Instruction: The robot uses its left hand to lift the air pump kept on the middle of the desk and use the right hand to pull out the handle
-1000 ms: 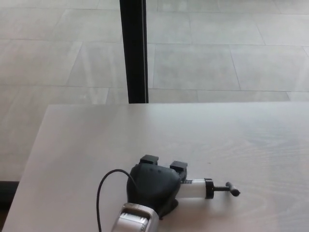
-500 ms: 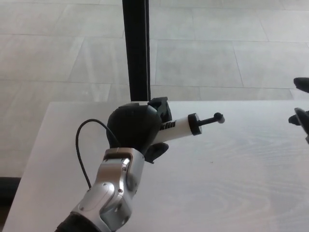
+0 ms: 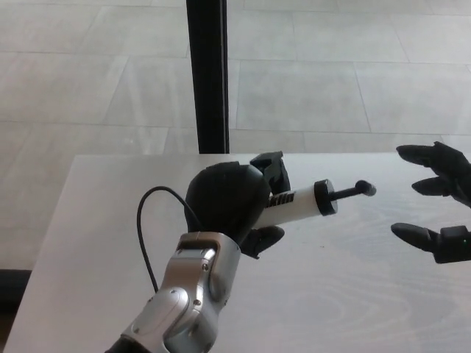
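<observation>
Pump point(image 3: 298, 206) looks light and rigid, clamped in your left robot hand point(image 3: 228, 202); right robot hand point(image 3: 438, 202), fingers spread, should pinch the thin handle point(image 3: 362, 190).

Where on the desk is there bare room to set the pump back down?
Bare desk lies below the air pump, between the left hand and the open right hand. The far left corner is bare too. Only the pump handle gap is tight.

Desk point(image 3: 353, 294): pale wood-grain top filling the lower half of the frame, far edge running across mid-frame. Surface bare where visible. Beyond it, upper frame: light tiled floor point(image 3: 96, 66) and a black vertical post point(image 3: 207, 73).
</observation>
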{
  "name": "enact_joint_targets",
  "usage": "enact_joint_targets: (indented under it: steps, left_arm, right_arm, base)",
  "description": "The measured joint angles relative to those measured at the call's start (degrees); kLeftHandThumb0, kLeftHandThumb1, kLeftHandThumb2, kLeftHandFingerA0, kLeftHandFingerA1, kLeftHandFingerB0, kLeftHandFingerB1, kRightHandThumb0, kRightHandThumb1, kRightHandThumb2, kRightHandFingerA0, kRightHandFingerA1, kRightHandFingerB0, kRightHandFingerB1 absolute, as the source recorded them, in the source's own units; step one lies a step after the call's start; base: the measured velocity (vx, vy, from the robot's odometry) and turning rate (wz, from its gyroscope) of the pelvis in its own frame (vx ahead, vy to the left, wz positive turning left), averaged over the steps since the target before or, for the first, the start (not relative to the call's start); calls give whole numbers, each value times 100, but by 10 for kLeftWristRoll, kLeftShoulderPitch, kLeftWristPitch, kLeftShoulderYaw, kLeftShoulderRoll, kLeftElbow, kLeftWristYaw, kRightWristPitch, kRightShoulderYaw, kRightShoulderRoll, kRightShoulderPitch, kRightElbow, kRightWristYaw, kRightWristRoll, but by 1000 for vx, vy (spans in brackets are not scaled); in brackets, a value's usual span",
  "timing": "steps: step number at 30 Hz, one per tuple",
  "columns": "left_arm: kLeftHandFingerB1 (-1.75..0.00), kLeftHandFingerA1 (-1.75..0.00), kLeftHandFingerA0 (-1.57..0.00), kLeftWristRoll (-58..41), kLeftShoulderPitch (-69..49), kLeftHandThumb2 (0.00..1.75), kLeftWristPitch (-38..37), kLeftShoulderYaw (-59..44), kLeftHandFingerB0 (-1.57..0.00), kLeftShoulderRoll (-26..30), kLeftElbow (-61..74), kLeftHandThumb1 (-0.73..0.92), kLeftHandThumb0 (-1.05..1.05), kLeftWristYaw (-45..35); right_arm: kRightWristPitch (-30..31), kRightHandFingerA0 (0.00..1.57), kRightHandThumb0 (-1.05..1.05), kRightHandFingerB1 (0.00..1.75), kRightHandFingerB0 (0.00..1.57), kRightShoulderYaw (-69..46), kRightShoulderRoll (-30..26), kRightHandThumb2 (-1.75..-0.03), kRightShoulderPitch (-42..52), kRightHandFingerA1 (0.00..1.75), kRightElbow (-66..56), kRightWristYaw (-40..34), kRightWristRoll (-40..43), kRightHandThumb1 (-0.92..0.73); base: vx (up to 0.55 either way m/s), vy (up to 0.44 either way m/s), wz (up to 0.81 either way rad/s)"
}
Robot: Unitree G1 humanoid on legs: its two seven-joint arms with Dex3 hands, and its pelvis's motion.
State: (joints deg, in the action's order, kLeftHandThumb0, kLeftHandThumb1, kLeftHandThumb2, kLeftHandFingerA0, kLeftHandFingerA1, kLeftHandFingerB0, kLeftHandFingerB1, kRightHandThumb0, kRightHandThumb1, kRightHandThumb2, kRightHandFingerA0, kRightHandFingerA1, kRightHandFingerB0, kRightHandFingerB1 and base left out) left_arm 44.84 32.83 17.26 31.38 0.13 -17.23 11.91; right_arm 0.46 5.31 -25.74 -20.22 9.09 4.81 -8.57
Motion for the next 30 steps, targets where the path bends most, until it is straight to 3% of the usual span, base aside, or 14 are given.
enact_joint_targets:
  steps: [1, 2, 3, 4, 13, 14, 16, 23, 24, 25, 26, 27, 28, 30]
  left_arm:
    - [-160, -175, -86, 1, -4, 94, 0, 5, -67, 1, 0, 60, -13, 0]
    - [-160, -175, -86, 2, -6, 94, -1, 8, -67, 1, 0, 60, -13, 0]
    - [-159, -175, -87, 2, -8, 96, -1, 10, -70, 2, 0, 59, -14, -1]
    - [-156, -175, -87, 3, -9, 96, -1, 12, -69, 3, 0, 60, -15, -1]
    - [-158, -175, -89, 19, -13, 98, 13, 24, -68, 5, 0, 62, -16, -21]
    - [-160, -175, -91, 20, -13, 105, 16, 24, -70, 4, 0, 57, -14, -23]
    - [-151, -175, -88, 20, -13, 97, 17, 23, -73, 4, -3, 65, -19, -24]
    - [-155, -175, -88, 22, 1, 98, 17, 15, -70, 4, -11, 62, -16, -25]
    - [-154, -175, -89, 22, 3, 91, 17, 13, -69, 3, -12, 68, -19, -25]
    - [-134, -169, -109, 22, 4, 91, 18, 11, -75, 1, -13, 67, -12, -25]
    - [-134, -169, -109, 22, 8, 91, 21, 5, -75, -3, -14, 67, -12, -25]
    - [-107, -172, -88, 22, 11, 84, 22, 2, -75, -6, -14, 68, -17, -25]
    - [-107, -172, -88, 22, 14, 84, 25, -2, -75, -9, -15, 68, -17, -26]
    - [-71, -165, -91, 22, 24, 85, 32, -9, -76, -15, -16, 59, -14, -27]
  right_arm:
    - [-3, 46, -54, 46, 31, 3, 0, -78, -5, 70, 4, 0, -7, -43]
    - [-6, 46, -54, 46, 31, 5, 0, -78, -7, 70, 6, 0, -11, -43]
    - [-8, 51, -51, 47, 34, 6, 0, -77, -9, 72, 8, 0, -15, -43]
    - [-13, 55, -40, 36, 43, 8, 0, -56, -11, 74, 13, -1, -21, -54]
    - [-45, 66, -34, 38, 50, 12, 4, -57, -24, 73, 19, -42, -81, -58]
    - [-48, 71, -34, 38, 51, 12, 5, -58, -25, 74, 19, -48, -88, -57]
    - [-52, 73, -36, 38, 52, 12, 7, -58, -26, 72, 17, -57, -99, -58]
    - [-62, 75, -26, 40, 55, 18, 14, -57, -23, 68, 10, -70, -123, -55]
    - [-63, 74, -26, 46, 56, 19, 15, -57, -22, 72, 10, -72, -125, -55]
    - [-65, 74, -27, 47, 57, 21, 16, -56, -22, 73, 10, -73, -127, -55]
    - [-67, 74, -27, 47, 57, 23, 19, -56, -21, 73, 10, -74, -130, -55]
    - [-68, 73, -31, 48, 58, 25, 22, -57, -21, 72, 10, -74, -131, -55]
    - [-69, 73, -31, 48, 58, 27, 23, -57, -21, 72, 10, -75, -133, -55]
    - [-69, 77, -35, 48, 60, 30, 27, -57, -19, 74, 10, -75, -137, -54]
  base:
    - [0, 0, 0]
    - [0, 0, 0]
    - [0, 0, 0]
    - [0, 0, 0]
    - [0, 0, 0]
    - [0, 0, 0]
    - [0, 0, 0]
    - [0, 0, 0]
    - [0, 0, 0]
    - [0, 0, 0]
    - [0, 0, 0]
    - [0, 0, 0]
    - [0, 0, 0]
    - [0, 0, 0]
